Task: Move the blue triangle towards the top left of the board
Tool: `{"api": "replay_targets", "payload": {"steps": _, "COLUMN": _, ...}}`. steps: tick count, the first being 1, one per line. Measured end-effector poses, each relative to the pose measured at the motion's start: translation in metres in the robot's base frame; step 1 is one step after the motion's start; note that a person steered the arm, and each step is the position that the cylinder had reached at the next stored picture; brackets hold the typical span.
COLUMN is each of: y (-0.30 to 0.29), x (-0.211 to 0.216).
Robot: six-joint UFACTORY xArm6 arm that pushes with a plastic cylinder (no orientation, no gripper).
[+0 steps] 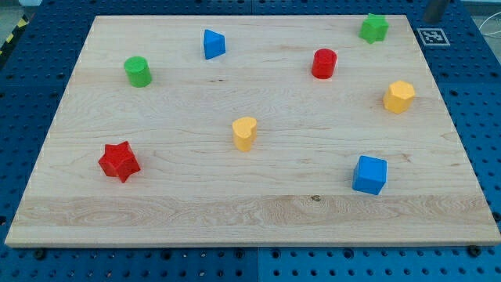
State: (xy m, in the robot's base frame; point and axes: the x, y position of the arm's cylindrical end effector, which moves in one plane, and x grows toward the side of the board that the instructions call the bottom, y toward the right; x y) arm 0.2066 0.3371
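Board: pale wooden board (pixel 258 215) lay flat on a blue pegboard table (pixel 23 94), giving my tip one level surface to slide on.
Blue cube (pixel 369 175): nearest block, at the view's bottom, below and left of my tip.
Red star (pixel 119 161): at the view's lower left, farthest of all from my tip.
Yellow heart (pixel 244 133): mid-board, apart from every neighbour.
Yellow hexagon (pixel 398 96): below my tip, slightly to its left.
Green cylinder (pixel 138 71): left of the blue triangle and a little lower, near its likely path.
Red cylinder (pixel 324 63): between my tip and the blue triangle, slightly lower.
Blue triangle (pixel 213 44): the task's block, in the upper half, far left of my tip, untouched and short of the top-left corner.
Green star (pixel 374 28): closest block, just left of my tip.
My tip (pixel 433 19): dark rod end, apparently parked off the board's top-right corner, probably to keep the blocks unobstructed.
Jaws: none fitted; the rod held nothing and touched no block.
Count: eight blocks, two each of blue, red, yellow and green.
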Motion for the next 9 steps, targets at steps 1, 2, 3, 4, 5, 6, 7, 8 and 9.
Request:
{"api": "replay_targets", "payload": {"steps": 1, "y": 0.000, "x": 0.000}}
{"api": "replay_targets", "payload": {"steps": 2, "y": -0.006, "x": -0.014}}
{"api": "replay_targets", "payload": {"steps": 3, "y": -0.029, "x": -0.015}}
{"api": "replay_targets", "payload": {"steps": 4, "y": -0.066, "x": -0.010}}
{"api": "replay_targets", "payload": {"steps": 5, "y": -0.102, "x": -0.010}}
{"api": "replay_targets", "payload": {"steps": 6, "y": -0.138, "x": -0.010}}
{"api": "replay_targets", "payload": {"steps": 7, "y": -0.176, "x": -0.007}}
{"api": "replay_targets", "payload": {"steps": 8, "y": -0.201, "x": 0.009}}
{"api": "replay_targets", "payload": {"steps": 9, "y": -0.208, "x": 0.033}}
